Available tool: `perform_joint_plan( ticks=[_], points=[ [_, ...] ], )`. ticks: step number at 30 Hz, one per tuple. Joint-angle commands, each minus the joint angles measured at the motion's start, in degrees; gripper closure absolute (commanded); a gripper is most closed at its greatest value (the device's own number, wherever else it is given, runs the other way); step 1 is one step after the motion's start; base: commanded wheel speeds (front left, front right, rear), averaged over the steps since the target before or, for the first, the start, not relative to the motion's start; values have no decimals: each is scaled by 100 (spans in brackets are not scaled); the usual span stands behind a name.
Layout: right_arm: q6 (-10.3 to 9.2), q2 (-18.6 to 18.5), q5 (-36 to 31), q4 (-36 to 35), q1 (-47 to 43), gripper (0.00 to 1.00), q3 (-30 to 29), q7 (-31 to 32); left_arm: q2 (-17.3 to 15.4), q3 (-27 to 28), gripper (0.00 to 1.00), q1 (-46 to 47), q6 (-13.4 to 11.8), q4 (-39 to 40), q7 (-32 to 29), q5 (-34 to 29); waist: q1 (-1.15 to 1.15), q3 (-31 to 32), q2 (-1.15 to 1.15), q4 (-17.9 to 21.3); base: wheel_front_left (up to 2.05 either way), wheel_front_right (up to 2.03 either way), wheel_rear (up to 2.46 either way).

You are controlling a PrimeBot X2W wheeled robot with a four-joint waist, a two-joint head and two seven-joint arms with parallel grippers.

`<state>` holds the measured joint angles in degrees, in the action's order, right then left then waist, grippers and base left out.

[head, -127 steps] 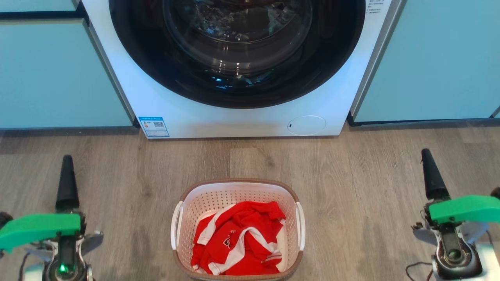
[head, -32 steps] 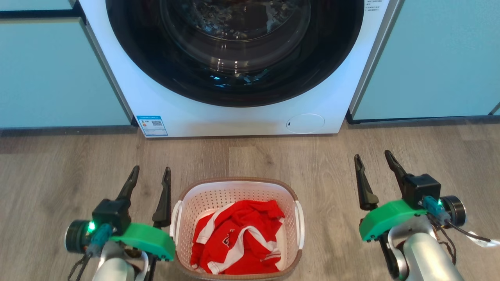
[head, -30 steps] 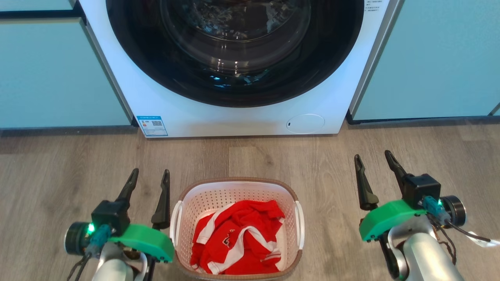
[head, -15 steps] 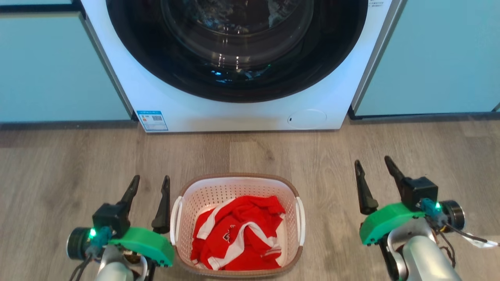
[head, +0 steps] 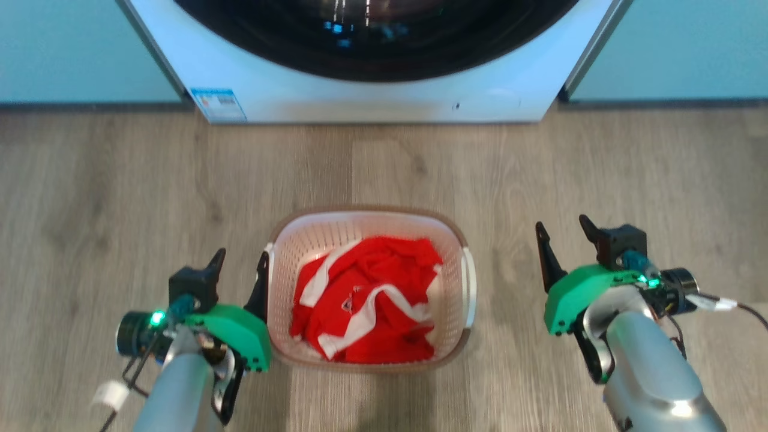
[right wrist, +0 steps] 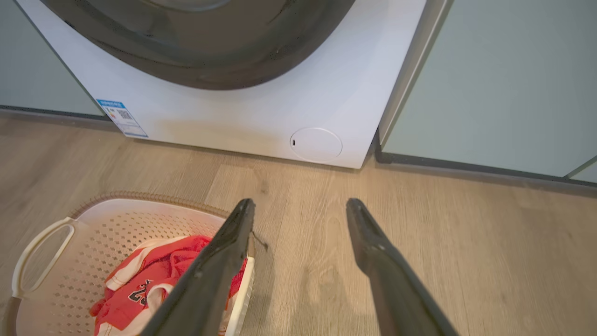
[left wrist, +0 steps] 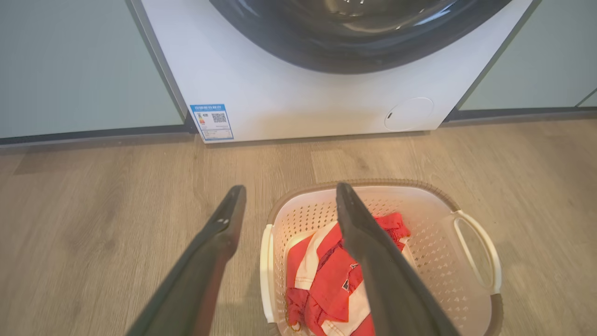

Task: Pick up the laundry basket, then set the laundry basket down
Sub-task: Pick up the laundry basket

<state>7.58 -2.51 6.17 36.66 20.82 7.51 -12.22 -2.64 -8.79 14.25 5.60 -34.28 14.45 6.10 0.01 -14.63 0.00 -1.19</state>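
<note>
The left gripper [head: 242,254] hangs just beside the left handle of the laundry basket [head: 360,211], and the right gripper [head: 561,223] is apart from its right side. Both are wide open and empty.

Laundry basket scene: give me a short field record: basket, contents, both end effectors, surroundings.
laundry basket: on wood floor, in front of washing machine, not lifted
contents: red and white garment
left end effector: open, beside left handle; contact unclear
right end effector: open, apart from right handle
</note>
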Motion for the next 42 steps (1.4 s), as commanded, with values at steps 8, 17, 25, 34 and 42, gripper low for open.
perform_joint_plan(
  ticks=[8, 17, 25, 34, 42],
  points=[
    [-9, -37, 451, 597, 777, 0, 425, 247, -126, 18, 0, 1065, 120, -1057, 55, -126, -1, -1212, 0, -95, 0, 0, 0],
    [-9, -37, 729, 1026, 1151, 0, 723, 295, -218, -201, 0, 1755, 178, -1967, 55, -55, -1, -1839, 0, -103, 0, 0, 0],
    [-9, -37, 1159, 1196, 1250, 0, 1064, 309, -188, -465, 0, 2278, 187, -2577, 55, 259, -1, -2247, 0, -146, 0, 0, 0],
    [-9, -37, 1529, 1486, 1580, 0, 1367, 293, -194, -760, 0, 2755, 188, -2985, 55, 607, -1, -2667, 0, -223, 0, 0, 0],
    [-9, -37, 1739, 1749, 1825, 0, 1643, 285, -158, -1075, 0, 3018, 188, -3274, 55, 1043, -1, -2940, 0, -257, 0, 0, 0]
  ],
)
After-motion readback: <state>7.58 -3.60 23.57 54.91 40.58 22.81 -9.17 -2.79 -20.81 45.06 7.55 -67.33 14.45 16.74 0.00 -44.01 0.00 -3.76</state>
